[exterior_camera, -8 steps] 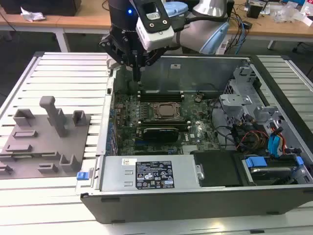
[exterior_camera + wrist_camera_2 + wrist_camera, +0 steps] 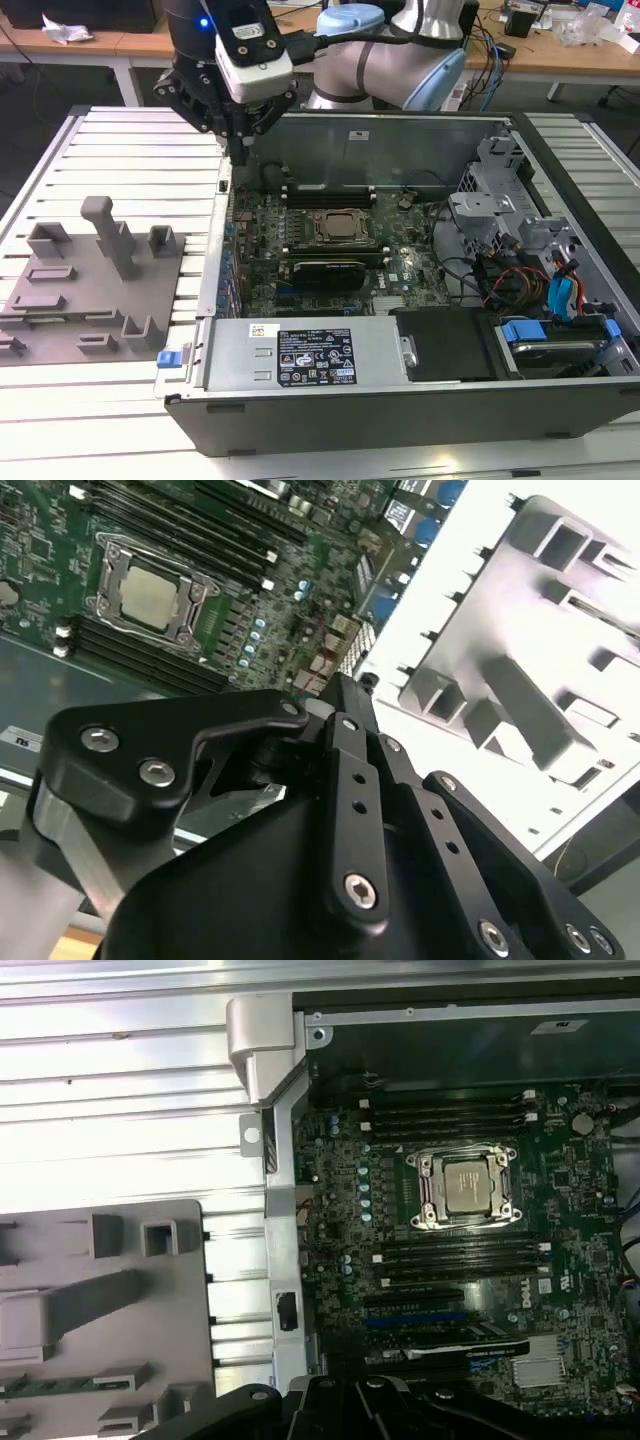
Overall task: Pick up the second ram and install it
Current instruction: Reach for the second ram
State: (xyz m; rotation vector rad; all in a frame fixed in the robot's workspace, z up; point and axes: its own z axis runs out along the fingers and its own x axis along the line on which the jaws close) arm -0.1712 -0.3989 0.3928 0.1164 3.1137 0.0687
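Over the far end of the case wall on the exterior view's left: gripper (image 2: 243, 150) hangs tip-down above the open computer case (image 2: 400, 415), with the arm coming in from the far side. Fingers look drawn narrow, meeting at a point, with nothing seen between them. Grey fixture tray (image 2: 60, 345) lies on the slatted table (image 2: 130, 150), just beside the case on the exterior view's left. Gripper is above the line between tray and board, nearer the case. CPU socket (image 2: 340, 228) is mid-board, with memory slots (image 2: 330, 197) on its far side and the black card (image 2: 325, 270) nearer the camera.

Second wrist view: the finger links run close together up to the tip. The socket and slots are off one side of it and the tray's grey blocks off the other. No green stick at the tip.

First wrist view: second ram (image 2: 40, 1385) is a thin green strip sitting in a tray slot, well apart from the gripper. Its long axis runs parallel to the memory slots on the board.

Judgement: the ram lies across the case wall from the fingers, on the tray side and away from the board, which in the exterior view is left and toward the camera. Pick not yet made. Cannot tell if any slot is already filled.
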